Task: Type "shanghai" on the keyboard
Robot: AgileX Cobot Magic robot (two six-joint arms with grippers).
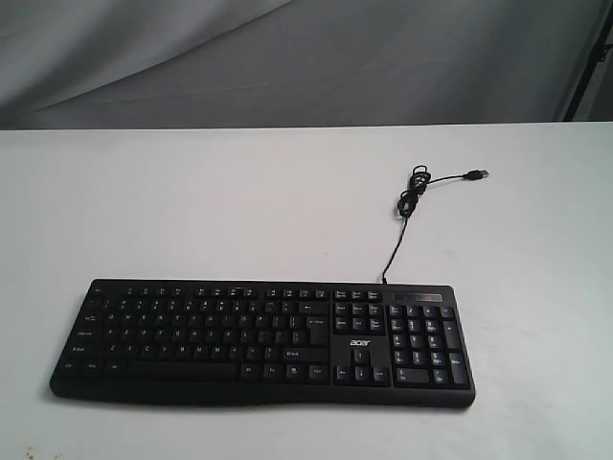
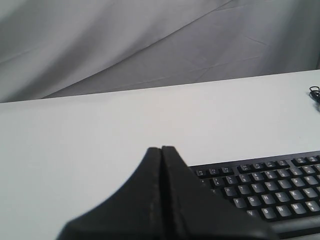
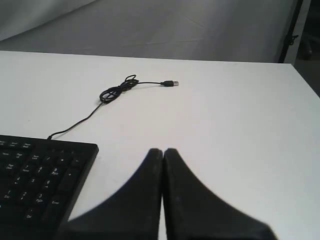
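Typing was not yet begun: left pincer and right pincer were clenched, empty, beside the Acer keyboard; "s" was judged due first.

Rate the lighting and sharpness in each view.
Exterior view: even, soft light, no glare; the keyboard casts a thin shadow, its legends too soft to read. Left wrist view: the left hand is a dark, blurry mass; the keyboard beyond is sharper. Right wrist view: same for the right hand; the cable is crisp.
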